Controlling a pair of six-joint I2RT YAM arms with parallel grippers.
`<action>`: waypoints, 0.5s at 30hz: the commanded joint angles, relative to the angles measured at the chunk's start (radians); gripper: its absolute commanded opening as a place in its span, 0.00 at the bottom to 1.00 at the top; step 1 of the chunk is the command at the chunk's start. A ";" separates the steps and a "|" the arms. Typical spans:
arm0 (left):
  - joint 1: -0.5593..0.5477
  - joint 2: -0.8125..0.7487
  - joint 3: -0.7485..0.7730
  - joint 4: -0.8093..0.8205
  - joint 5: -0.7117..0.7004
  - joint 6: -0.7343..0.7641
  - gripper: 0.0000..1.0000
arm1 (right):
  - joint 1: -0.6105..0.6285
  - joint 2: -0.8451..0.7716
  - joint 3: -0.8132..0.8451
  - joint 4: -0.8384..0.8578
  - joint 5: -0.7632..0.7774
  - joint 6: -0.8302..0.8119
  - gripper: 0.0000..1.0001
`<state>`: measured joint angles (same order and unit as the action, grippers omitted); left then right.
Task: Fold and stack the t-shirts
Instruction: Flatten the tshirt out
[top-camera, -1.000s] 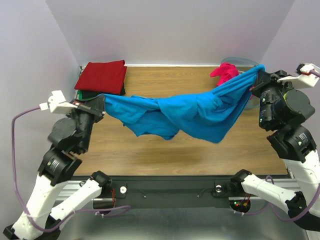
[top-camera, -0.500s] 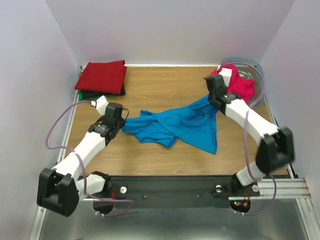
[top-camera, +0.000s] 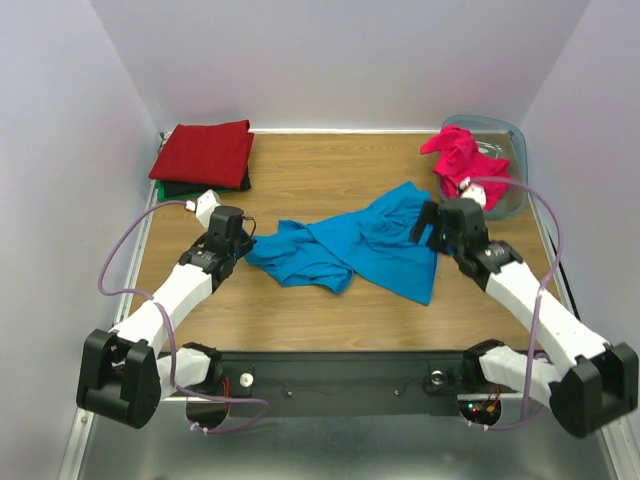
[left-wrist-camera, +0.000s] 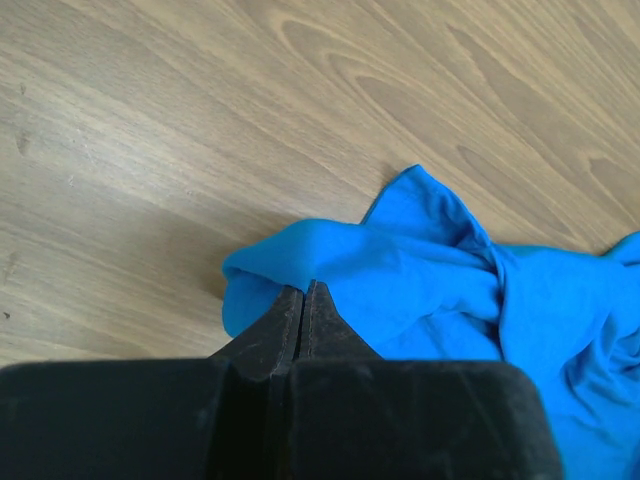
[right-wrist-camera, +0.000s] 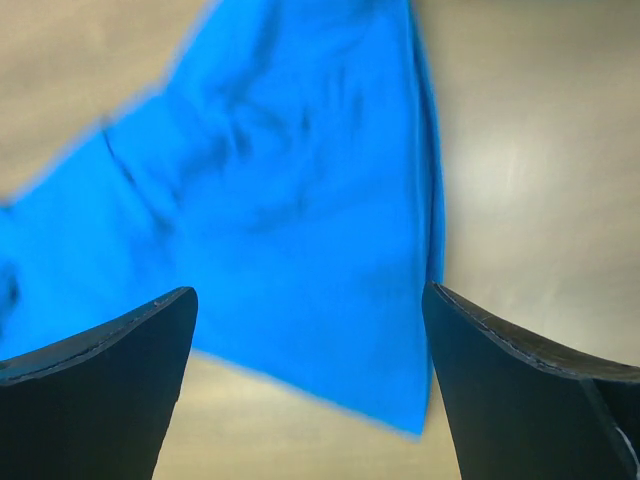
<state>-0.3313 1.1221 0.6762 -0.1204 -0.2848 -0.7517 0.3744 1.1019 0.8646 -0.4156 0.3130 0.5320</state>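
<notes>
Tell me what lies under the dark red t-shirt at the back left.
Under the dark red t-shirt, a black edge and a green sliver show; the rest of both is covered.

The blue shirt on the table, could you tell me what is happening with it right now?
Two arms are working on the blue shirt, which lies crumpled on the table. The left tool is shut on its left edge; the right tool is open above its right side, holding nothing. A folded red shirt tops a stack at far left, and a pink shirt sits in the bin.
</notes>
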 joint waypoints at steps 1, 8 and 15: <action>0.006 -0.053 -0.033 0.044 0.019 0.018 0.00 | 0.003 -0.111 -0.189 -0.067 -0.183 0.137 1.00; 0.008 -0.105 -0.079 0.074 0.062 0.014 0.00 | 0.004 -0.146 -0.280 -0.212 -0.173 0.229 1.00; 0.006 -0.134 -0.096 0.076 0.065 0.017 0.00 | 0.023 0.058 -0.305 -0.125 -0.120 0.270 0.84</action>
<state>-0.3290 1.0248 0.5964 -0.0860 -0.2203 -0.7479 0.3775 1.0740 0.5735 -0.5945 0.1566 0.7586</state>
